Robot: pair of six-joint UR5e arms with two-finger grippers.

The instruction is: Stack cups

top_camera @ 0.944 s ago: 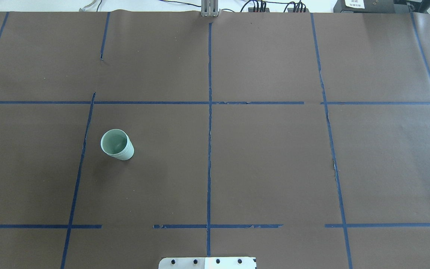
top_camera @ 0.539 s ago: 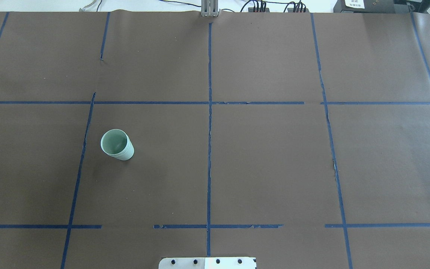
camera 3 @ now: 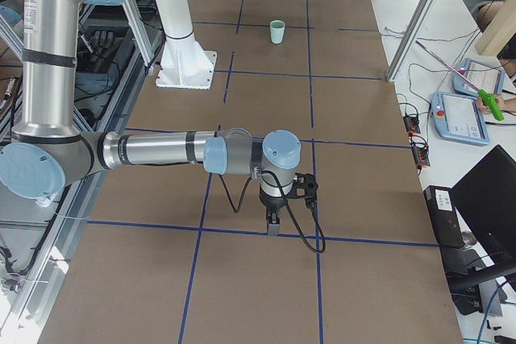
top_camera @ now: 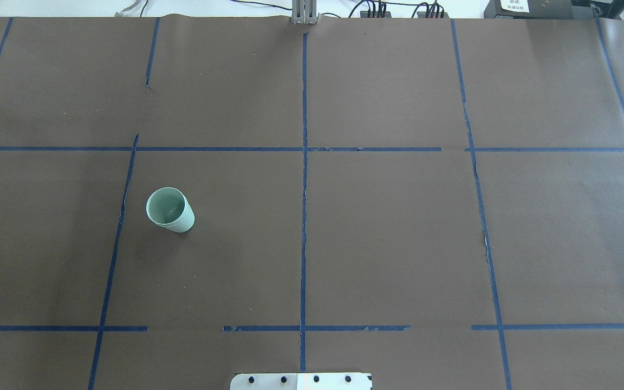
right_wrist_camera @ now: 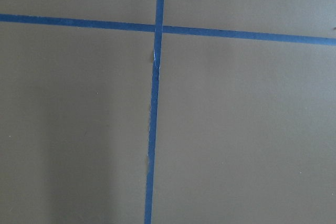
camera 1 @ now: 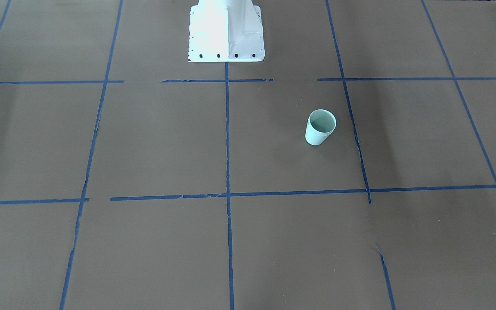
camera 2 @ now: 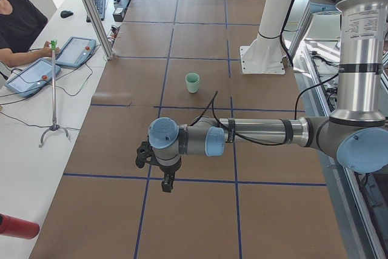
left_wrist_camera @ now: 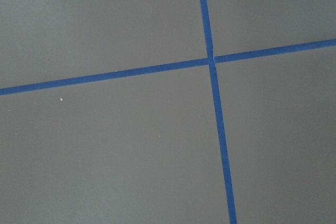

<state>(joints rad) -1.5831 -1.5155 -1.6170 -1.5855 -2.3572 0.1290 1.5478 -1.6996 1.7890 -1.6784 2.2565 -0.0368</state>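
One pale mint-green cup (top_camera: 170, 210) stands upright on the brown table, left of centre in the overhead view. It also shows in the front-facing view (camera 1: 320, 128), the exterior left view (camera 2: 192, 82) and the exterior right view (camera 3: 277, 31). I see only this one cup shape and cannot tell whether a second cup is nested inside it. My left gripper (camera 2: 165, 185) hangs over the table far from the cup. My right gripper (camera 3: 273, 226) hangs over the other end. I cannot tell whether either is open or shut. Both wrist views show only paper and blue tape.
The table (top_camera: 398, 244) is covered in brown paper with a blue tape grid. A white post stands at the middle of the near edge. An operator (camera 2: 18, 25) with tablets and a thin stand (camera 2: 54, 89) are beside the table's far side.
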